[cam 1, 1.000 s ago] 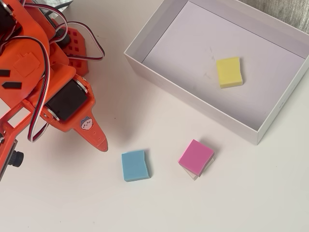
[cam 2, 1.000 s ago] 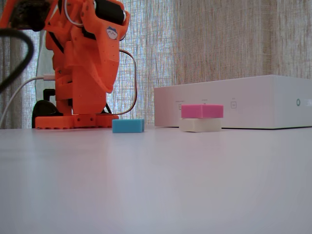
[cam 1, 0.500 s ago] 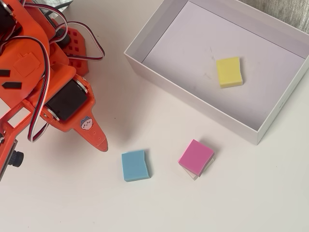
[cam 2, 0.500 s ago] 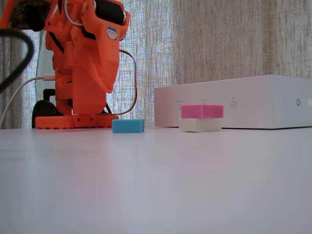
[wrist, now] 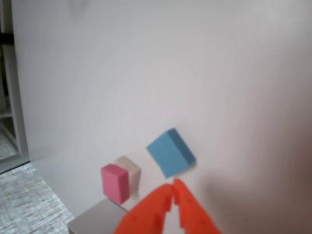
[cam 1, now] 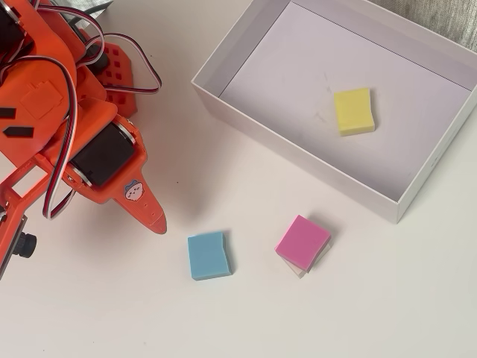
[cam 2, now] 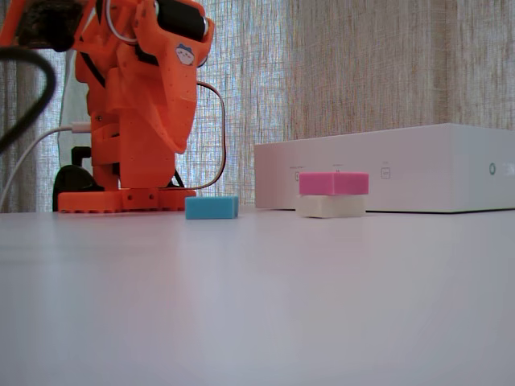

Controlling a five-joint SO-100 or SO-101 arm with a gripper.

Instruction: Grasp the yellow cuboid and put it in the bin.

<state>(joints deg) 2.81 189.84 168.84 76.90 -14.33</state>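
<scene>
Orange and pointed, the pincer (wrist: 172, 191) has its two fingertips pressed together with nothing between them, as the wrist view shows. In the overhead view its tip (cam 1: 153, 220) hangs above bare tabletop (cam 1: 112, 313), on the left half of the picture, with the rest of the orange arm (cam 1: 59, 127) folded back toward the upper left corner.

Nearest to the tip is the blue block (cam 1: 207, 255), lying flat on the tabletop just right of and below it in the overhead view; in the wrist view the same block (wrist: 170, 152) sits just above the closed fingertips. Further right, the pink block (cam 1: 302, 242) rests on top of a pale cream block (cam 1: 307, 265), slightly askew, so a sliver of the lower one shows. The fixed view confirms the stack: pink (cam 2: 333, 183) over cream (cam 2: 330, 206), with the blue block (cam 2: 212, 207) apart on its left.

Beyond these, the bin (cam 1: 298, 164) stands toward the upper right corner of the overhead view. The yellow cuboid (cam 1: 353, 110) lies flat on the bin's floor, clear of its walls, well apart from the pincer.
</scene>
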